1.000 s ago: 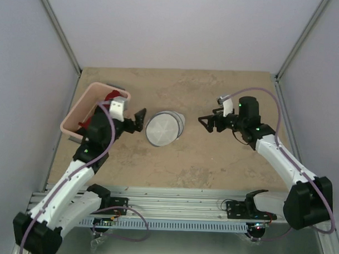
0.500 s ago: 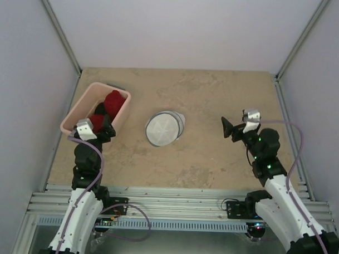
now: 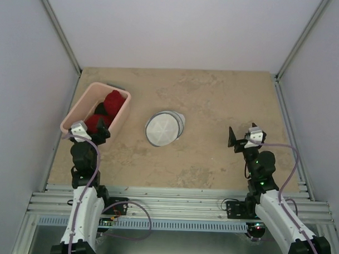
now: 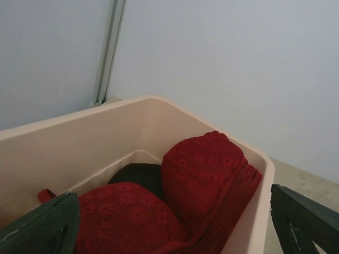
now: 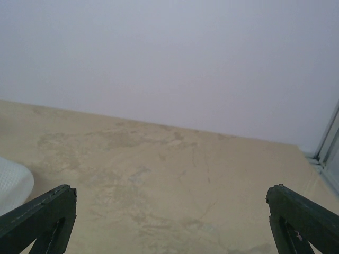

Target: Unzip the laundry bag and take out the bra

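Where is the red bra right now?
In the overhead view, the red bra lies in the pink bin on the left side of the table, just left of the round white laundry bag.

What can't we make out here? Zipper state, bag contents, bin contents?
- Zipper of the laundry bag: open or shut unreadable, too small in the top view; right wrist view cuts the bag at its left edge.
- Bag interior: hidden by its white top, top view.
- Black garment in the pink bin: mostly under the red bra, left wrist view; type unclear.
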